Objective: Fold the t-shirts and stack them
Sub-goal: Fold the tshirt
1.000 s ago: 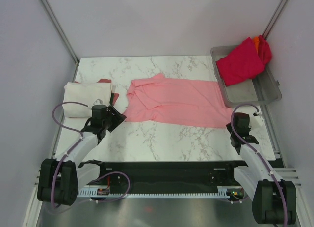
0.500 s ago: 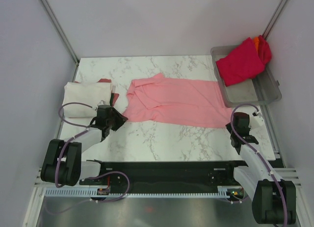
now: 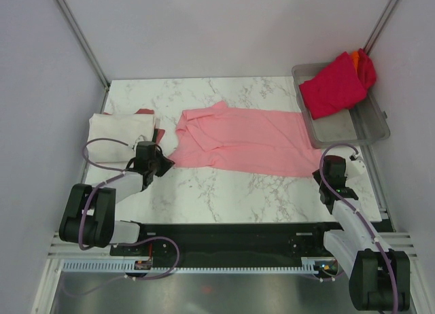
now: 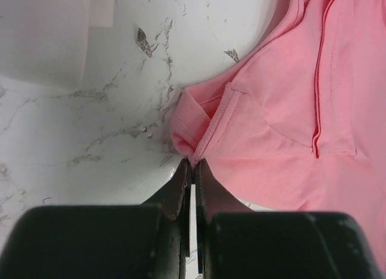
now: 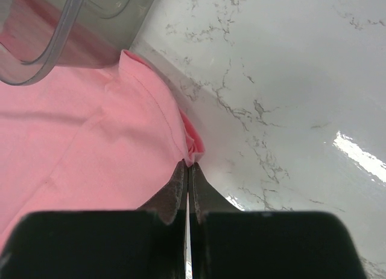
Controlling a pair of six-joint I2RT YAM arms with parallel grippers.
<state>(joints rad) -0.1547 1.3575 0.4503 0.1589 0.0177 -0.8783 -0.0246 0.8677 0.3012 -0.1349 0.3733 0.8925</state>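
Pink t-shirt (image 3: 245,141): is lying spread across the middle of your marble table (image 3: 224,192).
Left gripper (image 4: 193,169): is pinching the shirt's near left edge for you.
Right gripper (image 5: 187,169): is pinching its near right corner, near the tray (image 3: 353,127).

Centre: a flat light pink cloth t-shirt (image 3: 251,141) lies spread left to right across the white marble tabletop (image 3: 224,192).
Left: a folded cream-white cloth t-shirt (image 3: 121,132) lies over a dark red cloth t-shirt (image 3: 145,113), just beside the pink one's left end.
Far right: a grey translucent plastic tray (image 3: 370,127) holds a crumpled crimson cloth t-shirt (image 3: 332,88), with an orange cloth t-shirt (image 3: 355,56) behind it.
Near corners: the left pincer (image 4: 193,165) is at the pink one's near-left corner and the right pincer (image 5: 187,165) at its near-right corner, near the tray.
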